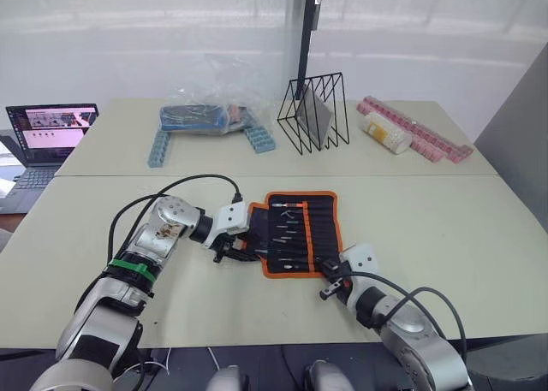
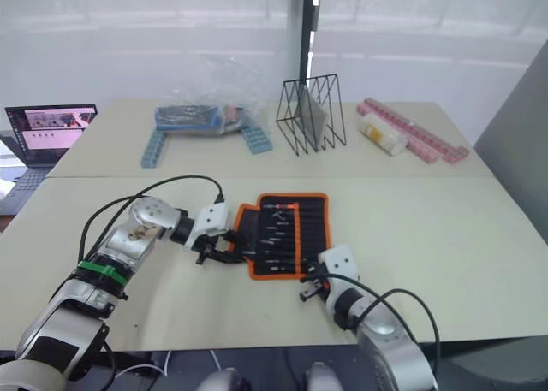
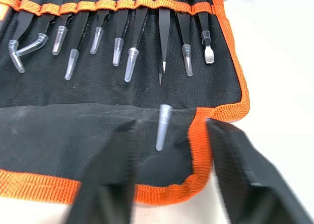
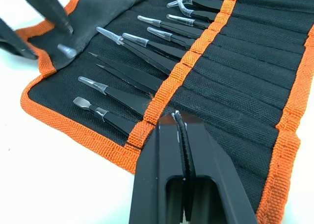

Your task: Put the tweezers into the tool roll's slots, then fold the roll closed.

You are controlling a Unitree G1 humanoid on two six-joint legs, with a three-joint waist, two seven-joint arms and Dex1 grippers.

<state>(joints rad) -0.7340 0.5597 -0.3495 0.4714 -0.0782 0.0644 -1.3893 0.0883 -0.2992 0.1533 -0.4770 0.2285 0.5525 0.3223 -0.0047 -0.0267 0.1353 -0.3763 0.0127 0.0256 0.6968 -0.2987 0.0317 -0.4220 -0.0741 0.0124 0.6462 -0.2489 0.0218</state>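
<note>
L gripper (image 3: 167, 185) open astride tool roll (image 1: 300, 230) flap, R gripper (image 4: 180, 121) closed, empty, tweezers (image 4: 122, 72) slotted

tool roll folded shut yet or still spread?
Spread. The tool roll lies flat on the table, inner face up, tweezers showing in the slots; the side flap lies spread outward.

Tweezers (image 4: 128, 76) in tool roll (image 1: 300, 233) slots (image 4: 235, 82)

Two beige tables (image 1: 445, 228) abut before a white wall (image 1: 154, 40).
</note>
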